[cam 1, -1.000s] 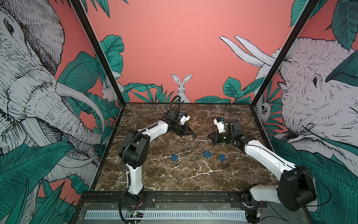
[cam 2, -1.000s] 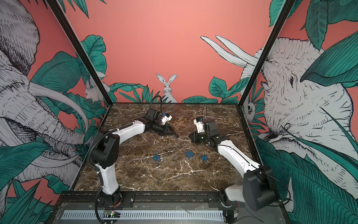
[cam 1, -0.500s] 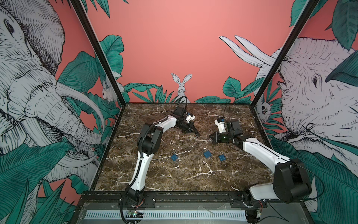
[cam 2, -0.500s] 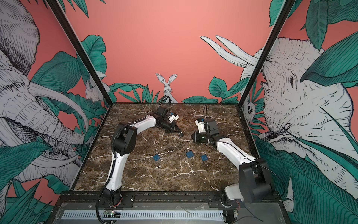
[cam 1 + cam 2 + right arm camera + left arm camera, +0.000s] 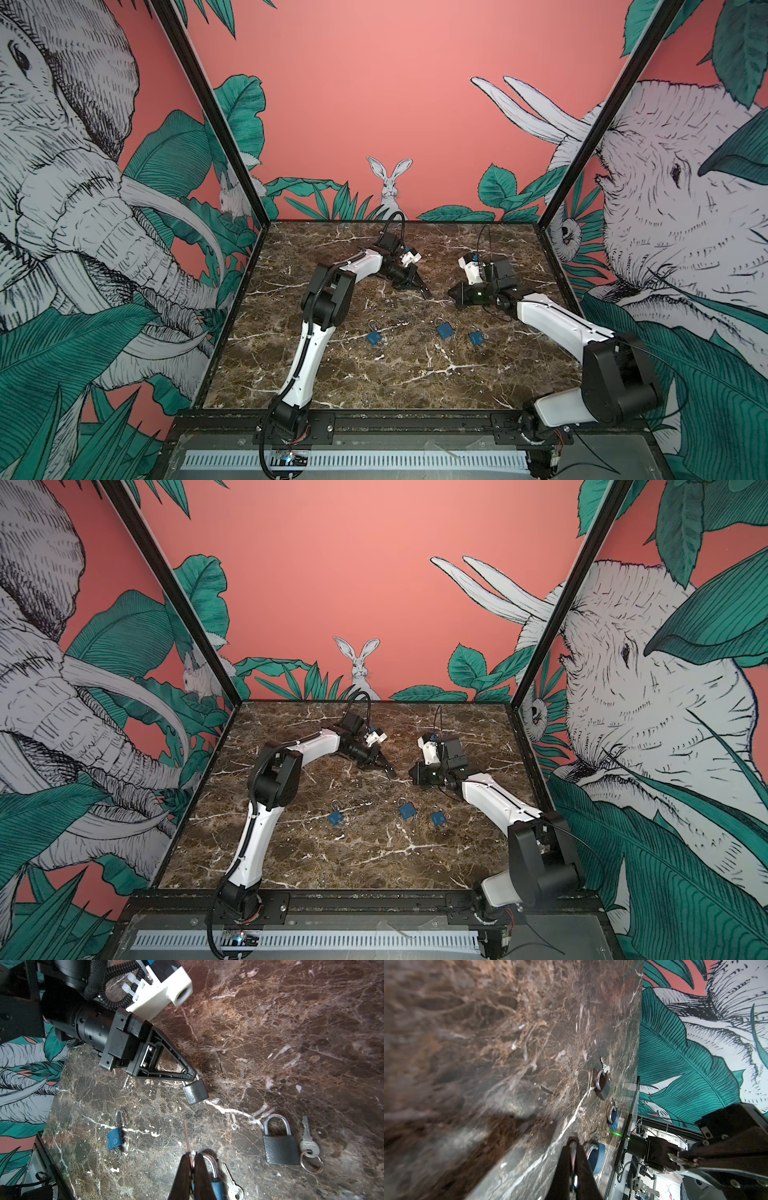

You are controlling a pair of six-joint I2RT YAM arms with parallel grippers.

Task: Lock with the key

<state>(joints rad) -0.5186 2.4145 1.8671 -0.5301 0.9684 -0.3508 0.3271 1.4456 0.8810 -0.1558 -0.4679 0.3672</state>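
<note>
Keep clear of the loose padlocks (image 5: pixel 444 330) at the front of the marble table (image 5: pixel 374 386); beyond them your right gripper (image 5: pixel 192 1156) is pinched tight on a thin blade, apparently the key (image 5: pixel 187 1138) seen edge-on. Just past its tip the left gripper (image 5: pixel 193 1076), also closed, holds the grey padlock (image 5: pixel 195 1093) by its shackle. Square the blade to the body's end face and push slowly, since a lock held that way will likely pivot.

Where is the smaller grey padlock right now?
The smaller grey padlock hangs by its shackle from the shut left gripper near mid-table, seen in the right wrist view, behind a blue padlock.
</note>
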